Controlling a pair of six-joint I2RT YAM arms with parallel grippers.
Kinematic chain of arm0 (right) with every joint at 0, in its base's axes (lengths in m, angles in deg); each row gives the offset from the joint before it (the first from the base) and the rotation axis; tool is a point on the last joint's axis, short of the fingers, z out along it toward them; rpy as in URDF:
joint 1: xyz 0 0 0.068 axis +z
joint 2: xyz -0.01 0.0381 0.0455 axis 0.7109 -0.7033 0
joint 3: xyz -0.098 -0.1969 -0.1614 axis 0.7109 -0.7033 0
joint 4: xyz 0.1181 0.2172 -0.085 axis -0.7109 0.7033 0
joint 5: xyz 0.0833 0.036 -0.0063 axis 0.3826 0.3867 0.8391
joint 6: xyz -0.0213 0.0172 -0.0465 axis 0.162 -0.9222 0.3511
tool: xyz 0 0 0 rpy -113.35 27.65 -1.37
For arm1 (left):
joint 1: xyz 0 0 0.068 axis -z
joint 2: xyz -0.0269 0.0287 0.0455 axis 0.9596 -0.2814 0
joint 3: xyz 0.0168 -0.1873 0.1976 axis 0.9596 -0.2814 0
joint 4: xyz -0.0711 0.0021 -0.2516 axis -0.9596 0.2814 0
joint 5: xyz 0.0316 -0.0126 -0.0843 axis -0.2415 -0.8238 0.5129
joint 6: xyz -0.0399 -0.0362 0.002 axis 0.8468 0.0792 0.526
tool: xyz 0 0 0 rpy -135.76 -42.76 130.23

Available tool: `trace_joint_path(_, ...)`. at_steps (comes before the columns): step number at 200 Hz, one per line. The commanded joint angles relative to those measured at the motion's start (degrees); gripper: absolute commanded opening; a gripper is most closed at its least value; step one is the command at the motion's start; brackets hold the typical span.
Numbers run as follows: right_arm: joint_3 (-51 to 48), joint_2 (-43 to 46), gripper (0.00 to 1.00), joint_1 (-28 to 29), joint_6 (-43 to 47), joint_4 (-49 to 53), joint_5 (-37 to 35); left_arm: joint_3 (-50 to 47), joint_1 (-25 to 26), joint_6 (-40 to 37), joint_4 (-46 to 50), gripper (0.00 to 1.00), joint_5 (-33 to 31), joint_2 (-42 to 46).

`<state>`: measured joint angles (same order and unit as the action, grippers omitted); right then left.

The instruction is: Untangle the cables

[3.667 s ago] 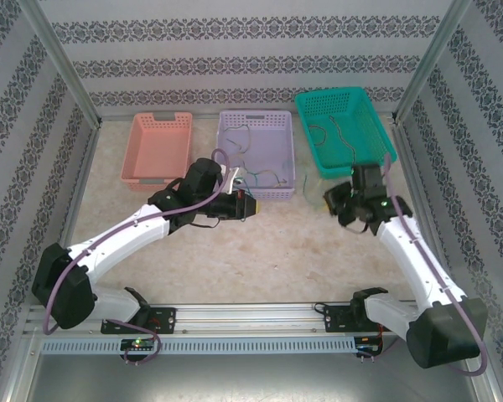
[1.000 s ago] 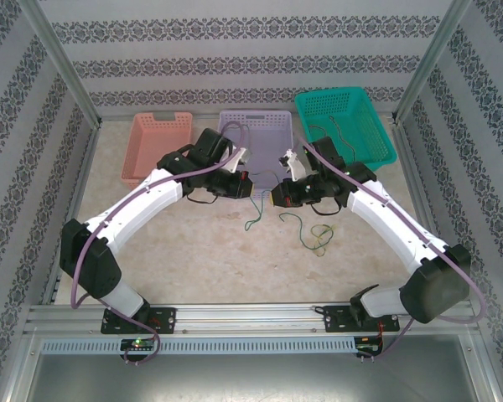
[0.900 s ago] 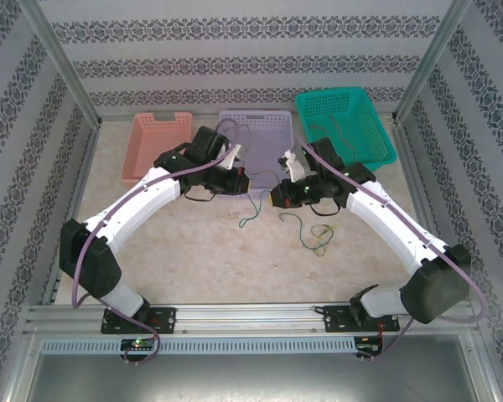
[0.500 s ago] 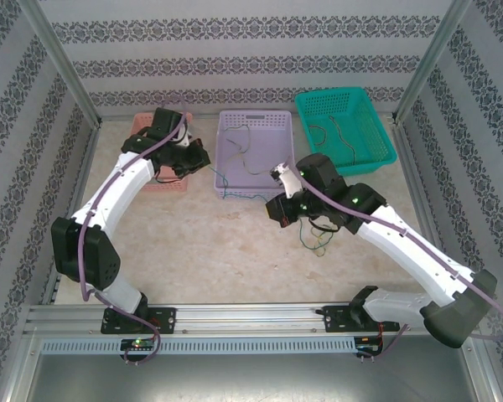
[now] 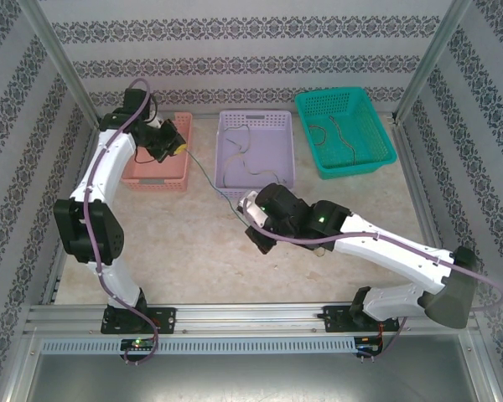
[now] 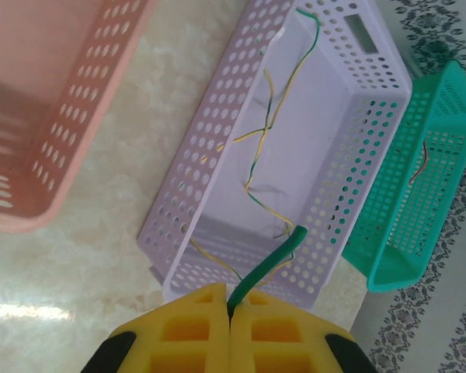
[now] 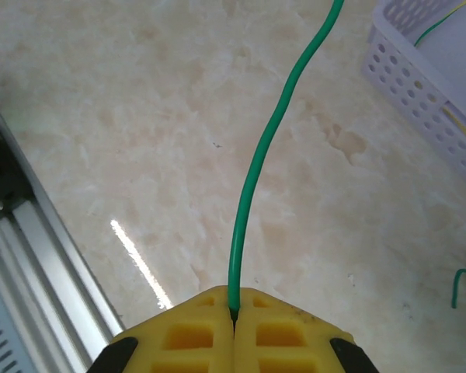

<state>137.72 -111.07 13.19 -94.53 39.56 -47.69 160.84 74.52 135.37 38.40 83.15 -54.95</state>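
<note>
A green cable (image 5: 211, 177) runs taut across the table between both grippers. My left gripper (image 5: 180, 147) hangs by the pink basket (image 5: 155, 170) and its yellow pads (image 6: 194, 326) are shut on one end of the green cable (image 6: 268, 268). My right gripper (image 5: 245, 211) is in front of the lilac basket (image 5: 285, 159), shut on the other end of the green cable (image 7: 252, 186). Thin yellow and green cables (image 6: 260, 148) lie tangled in the lilac basket (image 6: 210, 163). Red and dark cables (image 5: 334, 134) lie in the teal basket (image 5: 365, 155).
Three baskets stand in a row at the back of the table. Another green cable end (image 7: 460, 281) lies on the table by the lilac basket's corner (image 7: 419, 85). A bit of yellowish cable (image 5: 319, 249) shows under the right arm. Metal rail (image 7: 31, 287) at the near edge.
My left gripper swung left and back, from the lilac basket's front to the pink basket. My right gripper moved left and nearer. The green cable between them has been drawn out straight.
</note>
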Motion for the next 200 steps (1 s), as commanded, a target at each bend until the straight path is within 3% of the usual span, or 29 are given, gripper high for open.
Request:
trace_joint_path(1,0.4,-1.5,0.00,3.4,4.4,8.8,-2.6,4.4,-4.2,-0.9,0.2,0.00,-4.9,-1.6)
trace_joint_path(34,4.4,-4.3,0.00,5.3,7.8,10.7,-6.8,7.0,-4.8,-1.7,3.8,0.00,-3.9,-3.7)
trace_joint_path(63,7.6,-4.4,0.00,0.8,4.9,7.3,-2.5,6.3,-4.8,-1.7,4.8,0.00,-1.4,-3.4)
trace_joint_path(76,9.4,-4.9,0.00,-2.4,2.3,5.7,-0.5,5.2,-4.8,-1.9,5.0,0.26,-0.5,-2.6)
trace_joint_path(96,12.1,-6.6,0.00,-5.2,-0.4,5.3,0.2,3.4,-4.9,-2.1,5.0,0.44,0.1,-0.3)
trace_joint_path(108,14.2,-8.2,0.00,-6.6,-2.0,6.1,0.2,2.5,-4.9,-1.7,4.9,0.51,0.4,1.5)
trace_joint_path(143,15.5,-9.3,0.00,-8.7,-8.0,4.8,-0.5,-1.0,-3.9,0.4,5.3,0.56,-1.1,10.4)
trace_joint_path(166,15.7,-9.3,0.00,-9.0,-11.1,3.4,-1.4,-7.6,0.9,6.2,3.3,0.59,-0.5,17.1)
trace_joint_path(200,16.3,-8.7,0.00,-8.7,-14.0,-0.4,-0.7,-26.7,11.1,28.5,-10.8,0.61,-0.7,27.4)
